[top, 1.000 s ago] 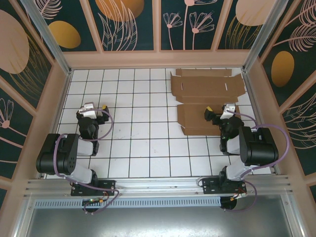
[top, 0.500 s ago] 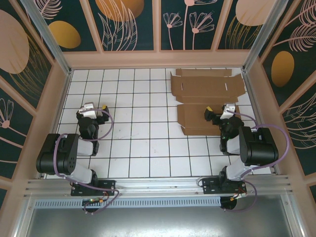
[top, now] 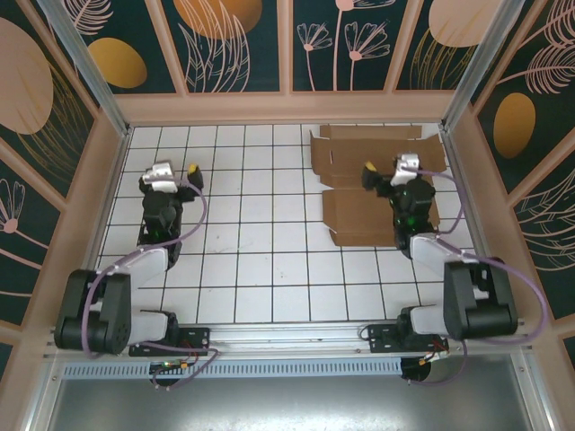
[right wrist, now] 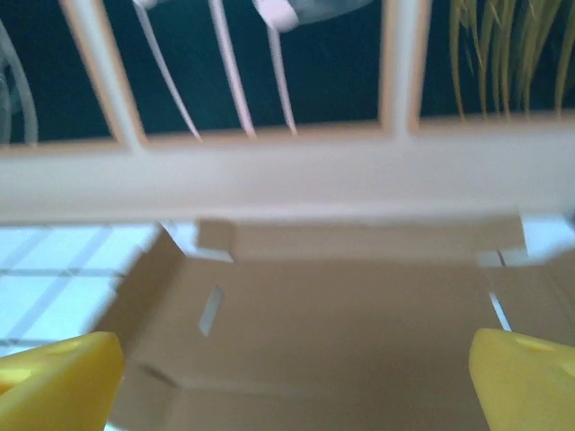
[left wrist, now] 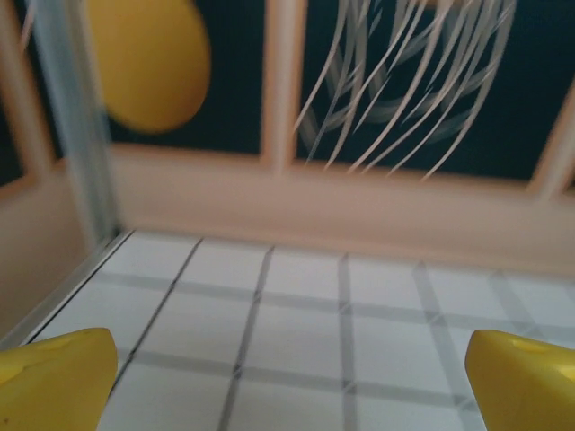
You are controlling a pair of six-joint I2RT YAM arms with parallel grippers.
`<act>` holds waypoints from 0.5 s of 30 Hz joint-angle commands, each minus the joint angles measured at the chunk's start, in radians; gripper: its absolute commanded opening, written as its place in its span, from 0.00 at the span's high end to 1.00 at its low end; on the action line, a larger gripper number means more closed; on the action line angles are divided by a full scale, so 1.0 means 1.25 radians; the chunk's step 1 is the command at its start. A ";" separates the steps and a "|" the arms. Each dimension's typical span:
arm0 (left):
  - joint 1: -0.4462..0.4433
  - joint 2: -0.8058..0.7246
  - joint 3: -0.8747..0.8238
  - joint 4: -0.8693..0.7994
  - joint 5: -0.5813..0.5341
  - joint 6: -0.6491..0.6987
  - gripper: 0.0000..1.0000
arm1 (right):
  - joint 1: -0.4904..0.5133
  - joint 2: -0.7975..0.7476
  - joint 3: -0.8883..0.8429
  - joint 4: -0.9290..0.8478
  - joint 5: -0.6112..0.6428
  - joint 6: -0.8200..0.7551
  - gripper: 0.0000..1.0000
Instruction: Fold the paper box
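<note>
Both arms stand at the near edge. The left gripper (top: 177, 171) hangs over white tiles of the surface (top: 260, 233), its yellow fingers (left wrist: 54, 377) spread wide with nothing between them. The right gripper (top: 388, 171) hangs above the paper box (top: 355, 220), fingers likewise wide apart and empty. The box lies flat and unfolded at the far right, near the back wall (top: 287, 106).

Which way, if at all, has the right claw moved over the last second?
Yes. The right claw has moved toward the back wall, from over the near panel of the paper box to above its middle fold.
</note>
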 commanded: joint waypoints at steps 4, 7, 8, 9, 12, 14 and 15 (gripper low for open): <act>-0.160 -0.095 0.256 -0.386 0.116 -0.207 0.01 | 0.275 -0.160 0.153 -0.297 0.207 0.009 0.01; -0.247 -0.077 0.410 -0.692 0.109 -0.261 0.01 | 0.418 -0.169 0.276 -0.492 0.414 0.073 0.01; -0.255 -0.072 0.446 -0.766 0.116 -0.299 0.01 | 0.438 -0.165 0.319 -0.574 0.405 0.091 0.01; -0.256 -0.074 0.457 -0.823 0.137 -0.355 0.01 | 0.441 -0.162 0.364 -0.658 0.355 0.128 0.01; -0.256 -0.113 0.372 -0.812 0.223 -0.423 0.01 | 0.401 -0.183 0.379 -0.741 0.152 0.247 0.01; -0.255 -0.142 0.266 -0.749 0.227 -0.567 0.01 | 0.352 -0.217 0.301 -0.669 0.054 0.338 0.01; -0.253 -0.155 0.206 -0.676 0.270 -0.609 0.01 | 0.322 -0.234 0.258 -0.627 -0.013 0.373 0.01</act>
